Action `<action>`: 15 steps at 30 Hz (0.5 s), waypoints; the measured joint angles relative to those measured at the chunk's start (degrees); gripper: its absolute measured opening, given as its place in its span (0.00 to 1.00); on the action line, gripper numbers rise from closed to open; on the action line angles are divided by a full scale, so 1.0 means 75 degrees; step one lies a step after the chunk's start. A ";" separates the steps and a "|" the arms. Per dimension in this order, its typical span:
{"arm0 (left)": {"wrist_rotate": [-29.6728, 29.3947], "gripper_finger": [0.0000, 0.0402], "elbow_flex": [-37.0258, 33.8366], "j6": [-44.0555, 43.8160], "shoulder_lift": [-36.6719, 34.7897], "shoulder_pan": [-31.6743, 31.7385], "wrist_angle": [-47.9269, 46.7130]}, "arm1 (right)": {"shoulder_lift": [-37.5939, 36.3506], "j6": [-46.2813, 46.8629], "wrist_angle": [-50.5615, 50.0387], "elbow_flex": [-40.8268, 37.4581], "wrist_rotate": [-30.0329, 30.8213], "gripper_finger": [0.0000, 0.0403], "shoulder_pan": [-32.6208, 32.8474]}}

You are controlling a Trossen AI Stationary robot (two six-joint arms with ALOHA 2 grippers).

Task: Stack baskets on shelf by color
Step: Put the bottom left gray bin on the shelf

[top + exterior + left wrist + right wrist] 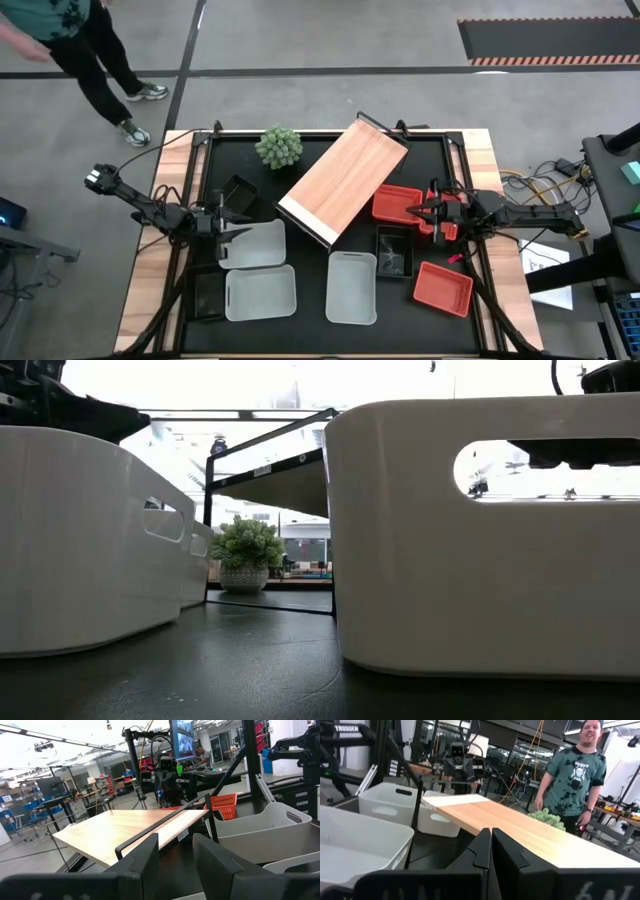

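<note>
In the high view the black table point(310, 315) fills the middle of the frame, and the wooden shelf point(345, 177) lies slanted across its upper centre, with a green plant point(279, 146) at the shelf's upper left. Three white baskets point(352, 288) sit along the lower middle and left, three orange-red ones point(443, 287) and a black one point(393, 251) at the right, and another black one point(239, 193) left of the shelf. The left gripper point(224, 231) at centre left hovers at a white basket with fingers parted, grasping nothing visible, while the right gripper point(413, 211) at centre right hangs over an orange-red basket with fingers clenched, and a person point(70, 35) stands at the upper left.
</note>
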 joint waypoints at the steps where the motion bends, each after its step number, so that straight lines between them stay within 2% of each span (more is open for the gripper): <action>1: 0.0000 0.26 0.0000 0.0003 0.0000 0.0000 -0.0001 | 0.0000 0.0000 0.0004 -0.0001 -0.0005 0.02 0.0000; 7: 0.0000 0.26 0.0000 0.0003 0.0000 0.0003 0.0001 | 0.0003 -0.0024 -0.0007 -0.0002 -0.0006 0.02 0.0000; 15: 0.0000 0.26 0.0000 0.0003 0.0000 0.0003 -0.0001 | 0.0026 -0.0166 0.2170 -0.0002 -0.0012 0.02 0.0000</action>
